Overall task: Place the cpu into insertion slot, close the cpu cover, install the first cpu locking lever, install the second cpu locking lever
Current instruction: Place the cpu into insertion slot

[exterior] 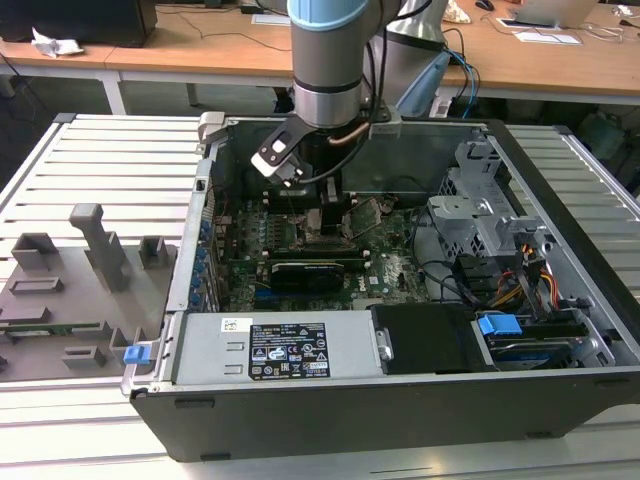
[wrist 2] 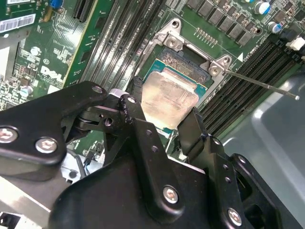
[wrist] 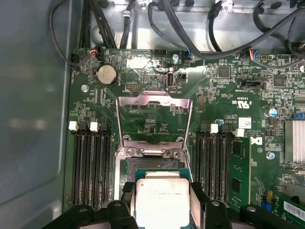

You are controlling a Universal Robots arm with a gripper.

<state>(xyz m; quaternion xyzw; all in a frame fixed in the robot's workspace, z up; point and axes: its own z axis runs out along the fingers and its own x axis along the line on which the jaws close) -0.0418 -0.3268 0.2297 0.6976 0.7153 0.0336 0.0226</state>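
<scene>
The cpu [wrist 2: 169,99], a pale silvery square chip, sits between my two black fingers [wrist 2: 138,95] directly over the open socket [wrist 2: 183,61] on the green motherboard. My gripper [wrist 2: 166,109] is shut on it at two opposite edges; I cannot tell whether the chip rests fully in the slot. In the first wrist view the cpu [wrist: 162,200] lies just in front of the cpu cover [wrist: 153,95], a metal frame flipped open and back from its hinge. A thin locking lever [wrist 2: 262,84] sticks out beside the socket. In the exterior view my gripper [exterior: 328,215] reaches down inside the computer case.
Memory slots [wrist: 90,162] flank the socket on both sides. Black cables [wrist: 190,28] run along the board's far edge. A black graphics card [exterior: 310,272], the power supply [exterior: 275,350] and a drive cage [exterior: 490,210] crowd the case. Grey fixtures [exterior: 90,250] stand on the table at the exterior view's left.
</scene>
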